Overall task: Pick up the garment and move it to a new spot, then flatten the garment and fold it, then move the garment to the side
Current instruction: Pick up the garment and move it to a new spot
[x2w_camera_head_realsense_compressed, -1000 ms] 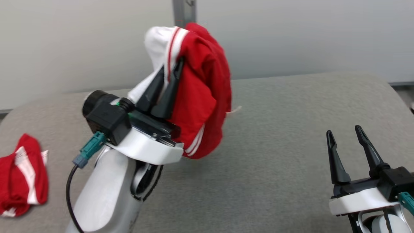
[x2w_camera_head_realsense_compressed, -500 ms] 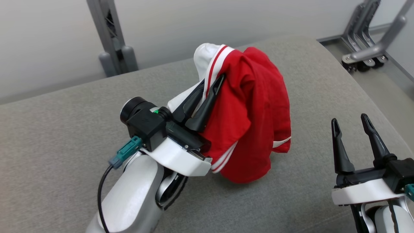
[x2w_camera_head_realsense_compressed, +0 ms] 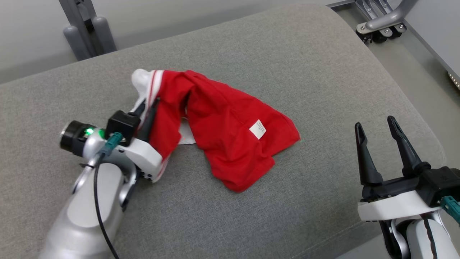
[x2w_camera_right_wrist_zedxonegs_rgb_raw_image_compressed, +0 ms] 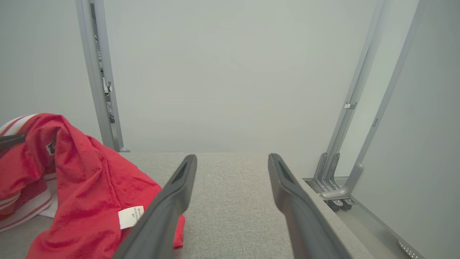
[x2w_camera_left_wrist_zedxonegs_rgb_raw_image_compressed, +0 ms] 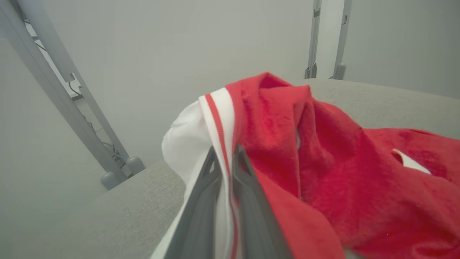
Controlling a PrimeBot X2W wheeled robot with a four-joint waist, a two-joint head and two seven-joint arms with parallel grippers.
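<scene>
The garment (x2w_camera_head_realsense_compressed: 230,133) is red with white striped trim and a small white label. Most of it lies spread and rumpled on the grey padded table (x2w_camera_head_realsense_compressed: 287,54). My left gripper (x2w_camera_head_realsense_compressed: 148,105) sits low at the garment's left end, shut on the white striped edge, which stays bunched up above the fingers. The left wrist view has that gripper (x2w_camera_left_wrist_zedxonegs_rgb_raw_image_compressed: 224,151) pinching the striped trim, the red garment (x2w_camera_left_wrist_zedxonegs_rgb_raw_image_compressed: 323,162) draping off to the right. My right gripper (x2w_camera_head_realsense_compressed: 373,124) hovers open at the lower right, apart from the cloth. Between its fingers my right gripper (x2w_camera_right_wrist_zedxonegs_rgb_raw_image_compressed: 233,158) holds nothing, the garment (x2w_camera_right_wrist_zedxonegs_rgb_raw_image_compressed: 82,172) lying to its left.
Grey metal frame posts (x2w_camera_head_realsense_compressed: 84,28) stand behind the table at the upper left. A wheeled metal base (x2w_camera_head_realsense_compressed: 381,25) rests on the floor beyond the table's rounded right edge (x2w_camera_head_realsense_compressed: 413,108). Bare grey padding stretches in front of and right of the garment.
The head camera has swung right and tilted down. My left gripper has come down, and the garment that hung from it in the air now lies spread on the table. The right gripper stays open.
</scene>
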